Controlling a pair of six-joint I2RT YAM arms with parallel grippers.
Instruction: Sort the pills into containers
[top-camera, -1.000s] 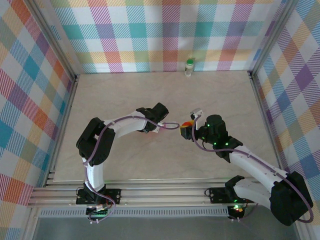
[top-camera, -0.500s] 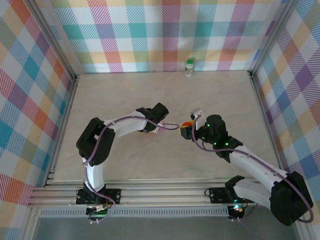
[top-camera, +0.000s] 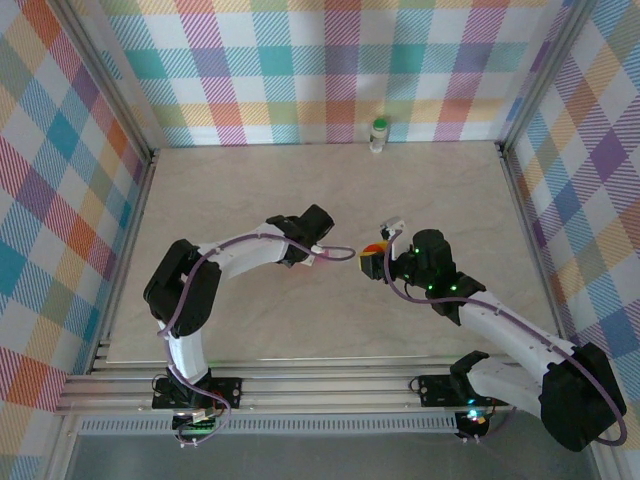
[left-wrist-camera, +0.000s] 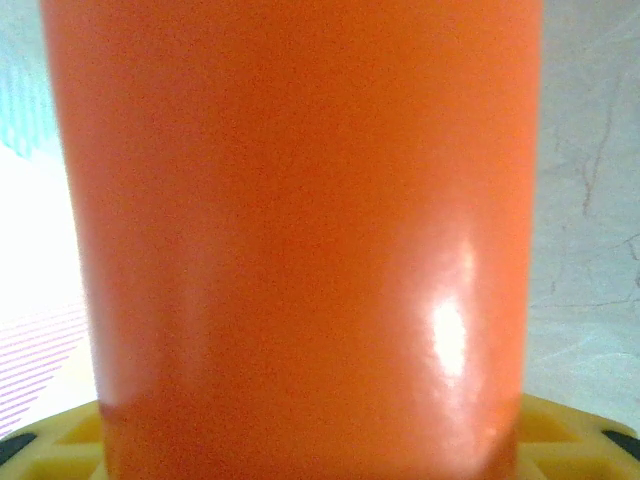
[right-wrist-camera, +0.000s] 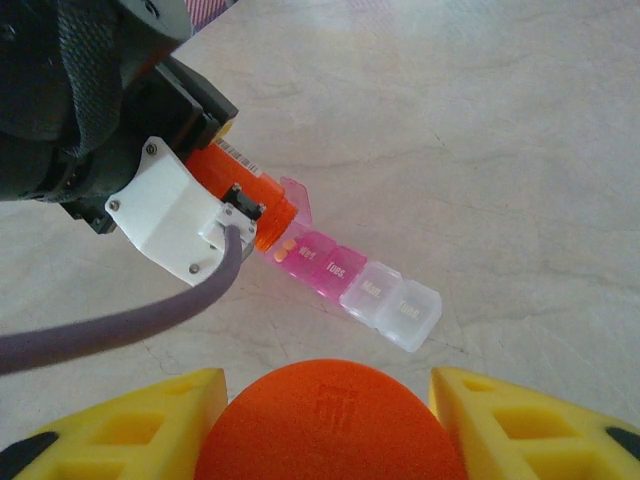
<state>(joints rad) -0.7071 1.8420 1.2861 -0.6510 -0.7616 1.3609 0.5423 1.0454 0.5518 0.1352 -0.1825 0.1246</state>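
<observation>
An orange vial (left-wrist-camera: 300, 230) sits in my left gripper (left-wrist-camera: 310, 445), which is shut on it. From the right wrist view the vial (right-wrist-camera: 245, 190) is tipped, its mouth down at a strip pill box (right-wrist-camera: 350, 275) of pink and clear day compartments. Two orange pills (right-wrist-camera: 284, 248) lie in the open pink compartment under the vial's mouth. My right gripper (right-wrist-camera: 330, 425) is shut on a round orange cap (right-wrist-camera: 330, 410), a short way right of the left gripper (top-camera: 325, 250). A white bottle with a green cap (top-camera: 379, 133) stands upright at the back wall.
The pill box (top-camera: 343, 253) lies on the table between the two grippers (top-camera: 372, 258). Checked walls close in the table on three sides. The left wrist's purple cable (right-wrist-camera: 120, 325) hangs low in front of the right gripper.
The left arm's elbow has swung a little down and to the left while its gripper stays over the pill box. The right arm has not moved.
</observation>
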